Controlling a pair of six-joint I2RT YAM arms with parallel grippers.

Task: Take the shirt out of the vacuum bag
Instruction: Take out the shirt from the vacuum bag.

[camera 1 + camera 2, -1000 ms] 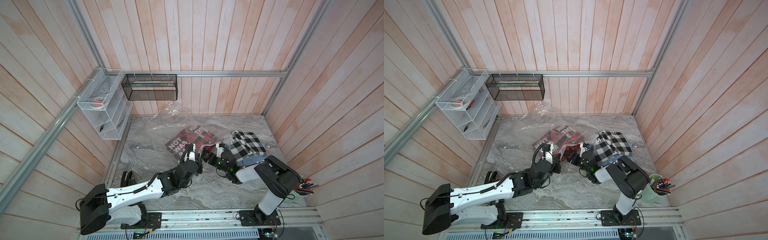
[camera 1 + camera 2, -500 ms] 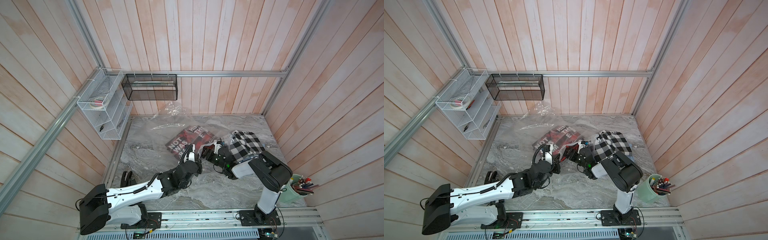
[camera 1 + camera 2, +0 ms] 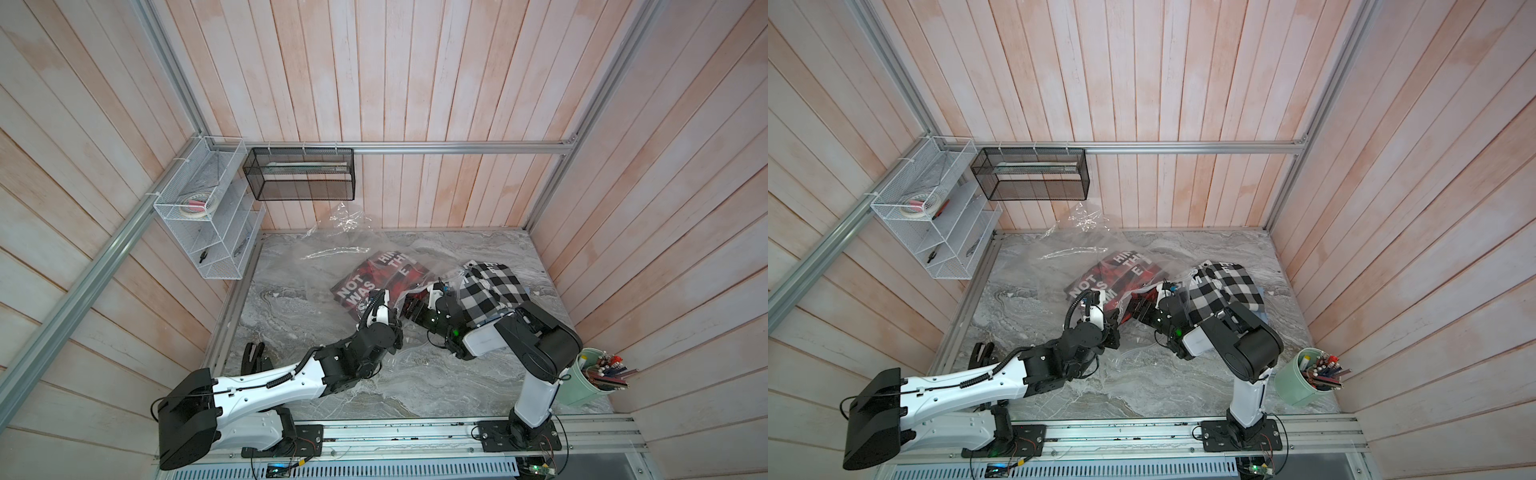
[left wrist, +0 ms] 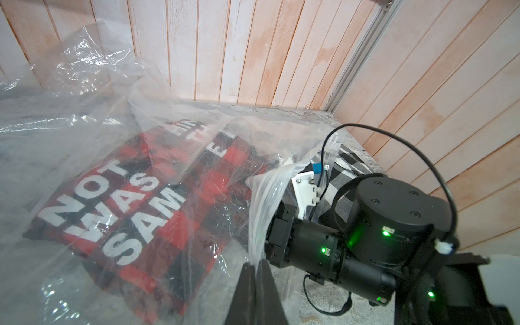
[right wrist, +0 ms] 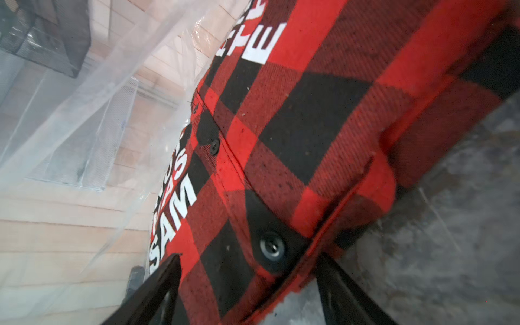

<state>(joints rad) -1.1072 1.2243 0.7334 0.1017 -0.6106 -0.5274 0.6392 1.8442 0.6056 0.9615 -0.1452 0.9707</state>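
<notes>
at the mouth of the bag (image 3: 336, 251), mid tabletop (image 3: 415, 374), i have both hands at work. left hand (image 4: 254, 264) is pinched shut on the bag's open lip, lifting the film off the cloth. right hand (image 5: 247, 257) is inside the mouth with its jaws wide, one finger on each side of the near folded edge of the shirt (image 3: 365, 282). i can't tell whether the pads touch it. the shirt, red and black check with white letters, lies flat inside the bag.

to do this well i'd push the right hand slightly deeper so it bites the whole fold, not one layer. then i'd close firmly and draw low and straight out through the mouth. the left pinch should hold the film up and back, or the bag will likely drag along.

count: one bag, one shirt in it, one black-and-white check cloth (image 3: 490, 286) outside on the right, two hands, one green cup (image 3: 582, 382) of pens, one white rack (image 3: 208, 232), one black basket (image 3: 299, 178).
</notes>
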